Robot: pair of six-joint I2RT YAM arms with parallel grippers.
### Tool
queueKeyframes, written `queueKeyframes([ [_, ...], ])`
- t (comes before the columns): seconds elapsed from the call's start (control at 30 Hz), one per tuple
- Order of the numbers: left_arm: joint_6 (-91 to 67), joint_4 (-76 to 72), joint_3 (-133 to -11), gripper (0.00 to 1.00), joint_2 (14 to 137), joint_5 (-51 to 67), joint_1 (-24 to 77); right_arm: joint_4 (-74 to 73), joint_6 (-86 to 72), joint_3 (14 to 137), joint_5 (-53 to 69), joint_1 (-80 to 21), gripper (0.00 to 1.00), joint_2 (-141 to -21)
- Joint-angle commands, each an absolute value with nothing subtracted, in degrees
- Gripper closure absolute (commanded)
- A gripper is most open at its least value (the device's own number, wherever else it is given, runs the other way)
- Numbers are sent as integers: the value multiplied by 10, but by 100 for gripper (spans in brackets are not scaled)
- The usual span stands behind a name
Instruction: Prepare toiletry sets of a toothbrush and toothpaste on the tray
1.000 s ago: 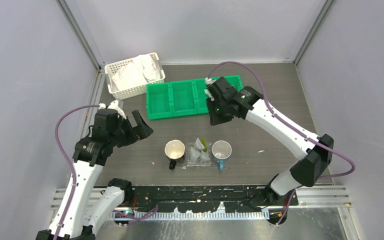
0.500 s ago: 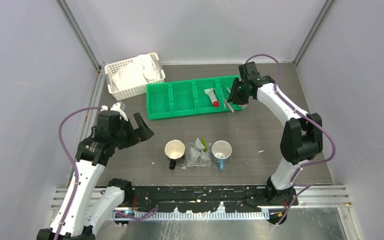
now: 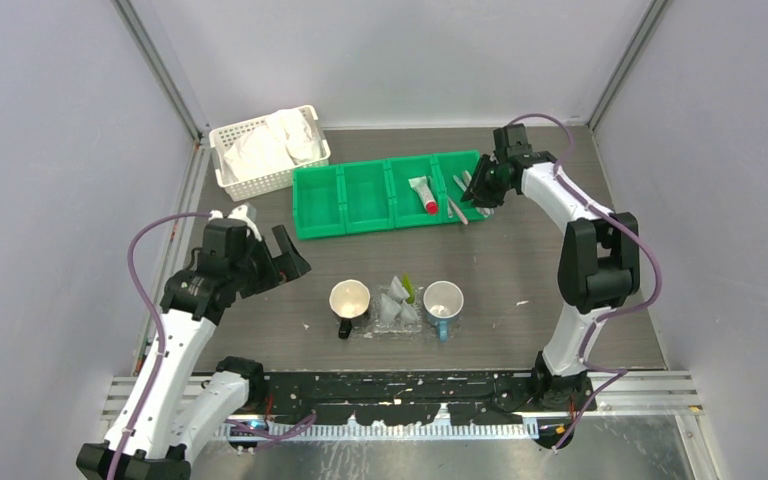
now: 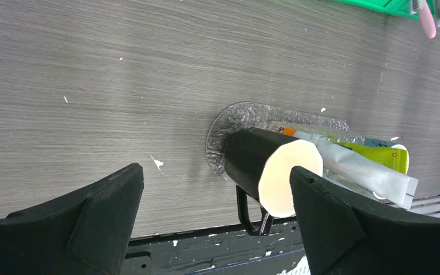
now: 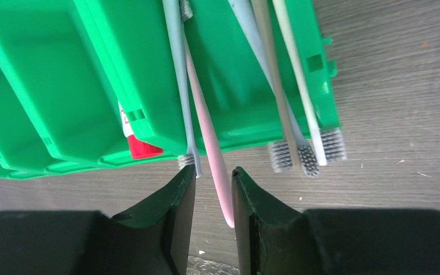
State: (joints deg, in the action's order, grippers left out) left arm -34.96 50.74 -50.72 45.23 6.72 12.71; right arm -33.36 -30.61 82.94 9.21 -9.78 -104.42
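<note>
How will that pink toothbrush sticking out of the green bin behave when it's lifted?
Probably light and stiff: the pink toothbrush is a thin, straight stick. Its smooth, slim handle may slip or pivot in the right gripper, which brackets only its end.

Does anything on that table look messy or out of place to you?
Yes: several pale toothbrushes overhang the wall of the green four-compartment plastic bin, and a slim pink toothbrush pokes out between the right gripper's open fingers.

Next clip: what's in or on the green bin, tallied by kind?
Toothbrushes: 5
Toothpaste tube: 1
Total: 6
</note>
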Motion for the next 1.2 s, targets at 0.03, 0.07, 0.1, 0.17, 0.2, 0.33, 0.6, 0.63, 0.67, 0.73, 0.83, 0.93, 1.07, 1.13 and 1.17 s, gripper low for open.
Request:
queueKeyframes([
  [0.03,-340,476,-507,0,452,78,124,-315,-315,838,132,-102,64,-1069],
  [0.07,-340,476,-507,0,452,78,124,-315,-315,838,134,-102,64,-1072],
  [0.1,-340,476,-508,0,452,78,124,-315,-315,840,134,-102,64,-1076],
  [0.17,-340,476,-508,0,452,78,124,-314,-319,844,136,-102,61,-1085],
  [0.2,-340,476,-509,0,452,78,124,-314,-319,846,138,-102,61,-1089],
  [0.33,-338,478,-512,0,454,74,124,-315,-322,849,147,-103,60,-1106],
  [0.6,-337,474,-515,0,462,76,124,-300,-326,834,163,-108,76,-1108],
  [0.63,-337,473,-515,0,462,76,124,-300,-326,835,164,-107,76,-1108],
  [0.67,-337,473,-515,0,463,75,124,-300,-325,836,165,-108,77,-1108],
  [0.73,-338,473,-516,0,464,75,124,-300,-326,837,165,-108,85,-1105],
  [0.83,-338,473,-517,0,465,75,124,-299,-327,838,165,-107,86,-1098],
  [0.93,-338,474,-519,0,465,75,124,-303,-326,839,164,-107,87,-1088],
  [1.07,-338,475,-521,0,464,75,124,-301,-324,836,160,-107,93,-1054],
  [1.13,-338,475,-521,0,465,75,124,-300,-322,833,157,-108,98,-1031],
  [1.17,-338,475,-521,0,466,76,124,-298,-320,832,154,-109,99,-1017],
])
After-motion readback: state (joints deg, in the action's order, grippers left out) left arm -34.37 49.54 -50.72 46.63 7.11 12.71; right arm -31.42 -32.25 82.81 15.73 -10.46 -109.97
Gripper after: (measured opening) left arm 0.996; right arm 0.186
